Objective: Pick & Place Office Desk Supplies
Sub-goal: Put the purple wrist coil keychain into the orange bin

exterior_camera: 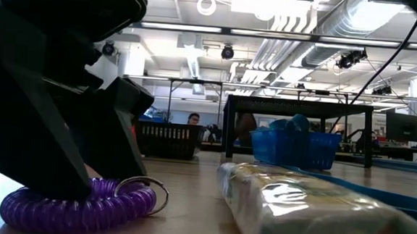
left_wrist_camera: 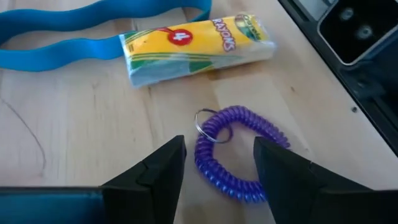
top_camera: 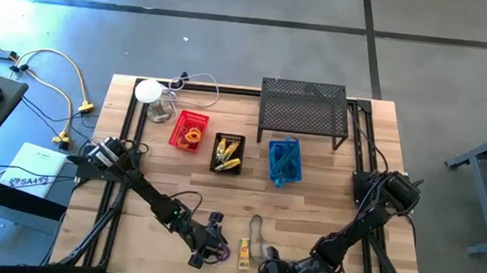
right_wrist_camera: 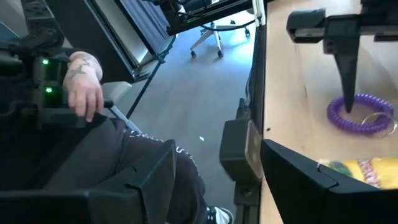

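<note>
The left pincer point(top_camera: 213, 247) hangs at about 6 o'clock on the table point(top_camera: 309, 195), near the front edge, its fingers spread on either side of a purple coil keyring point(left_wrist_camera: 239, 152) that lies flat on the wood. Just to the right of the coil lies a yellow crayon pack point(top_camera: 244, 250), close but apart. At the pack's far side lies a blue band loop point(left_wrist_camera: 74, 37), touching or nearly touching it. The right pincer point(top_camera: 269, 270) sits at roughly 5 o'clock, right over the front edge, fingers spread and holding nothing; a seated person's hand point(right_wrist_camera: 84, 93) shows beyond that edge. Toward 12 o'clock stand a red basket point(top_camera: 189, 131), a black basket point(top_camera: 228, 153), a blue basket point(top_camera: 283, 161) and a black mesh shelf point(top_camera: 304, 108). The wood between baskets and pincers lies open.
</note>
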Available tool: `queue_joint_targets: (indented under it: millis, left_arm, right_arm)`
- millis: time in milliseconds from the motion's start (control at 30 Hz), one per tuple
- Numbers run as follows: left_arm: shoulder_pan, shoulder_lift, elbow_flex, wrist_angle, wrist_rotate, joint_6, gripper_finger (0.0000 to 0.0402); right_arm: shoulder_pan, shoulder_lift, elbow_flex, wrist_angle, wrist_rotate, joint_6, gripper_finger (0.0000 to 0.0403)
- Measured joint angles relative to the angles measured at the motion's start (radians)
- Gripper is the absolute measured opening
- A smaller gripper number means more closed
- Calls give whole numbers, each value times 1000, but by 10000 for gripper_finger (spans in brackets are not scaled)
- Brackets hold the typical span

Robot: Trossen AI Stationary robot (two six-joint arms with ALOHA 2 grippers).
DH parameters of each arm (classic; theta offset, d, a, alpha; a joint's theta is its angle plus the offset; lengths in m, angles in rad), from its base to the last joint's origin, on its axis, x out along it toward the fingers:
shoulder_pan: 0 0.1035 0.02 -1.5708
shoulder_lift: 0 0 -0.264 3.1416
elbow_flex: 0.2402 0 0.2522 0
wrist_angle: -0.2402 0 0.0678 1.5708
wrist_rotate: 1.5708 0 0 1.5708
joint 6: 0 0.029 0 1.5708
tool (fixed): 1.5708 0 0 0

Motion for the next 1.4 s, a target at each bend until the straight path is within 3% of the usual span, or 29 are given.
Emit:
queue_joint_targets:
  millis: [233, 567, 767, 1067, 1167, 1267, 1400]
  left_arm:
    - [12, 13, 1, -66, -4, -45, 164]
    - [-24, 16, -2, -82, -88, -53, 15]
    - [-42, -20, -6, -94, -130, 8, 12]
    - [-49, -210, -8, -184, -147, 17, 8]
    - [-58, -275, -8, -275, -233, 39, 8]
    - [-77, -356, -8, -401, -388, 61, 7]
    - [-71, -466, -8, -637, -557, -103, 7]
  right_arm:
    - [22, 0, 0, 0, 46, 16, 222]
    - [23, 0, 0, 0, 69, 23, 222]
    - [23, 0, 0, -3, 69, 23, 222]
    - [23, 0, 0, -13, 69, 24, 222]
    - [23, 0, 0, -17, 72, 27, 222]
    - [23, 0, 0, -17, 72, 31, 222]
    - [23, 0, 0, -22, 73, 53, 222]
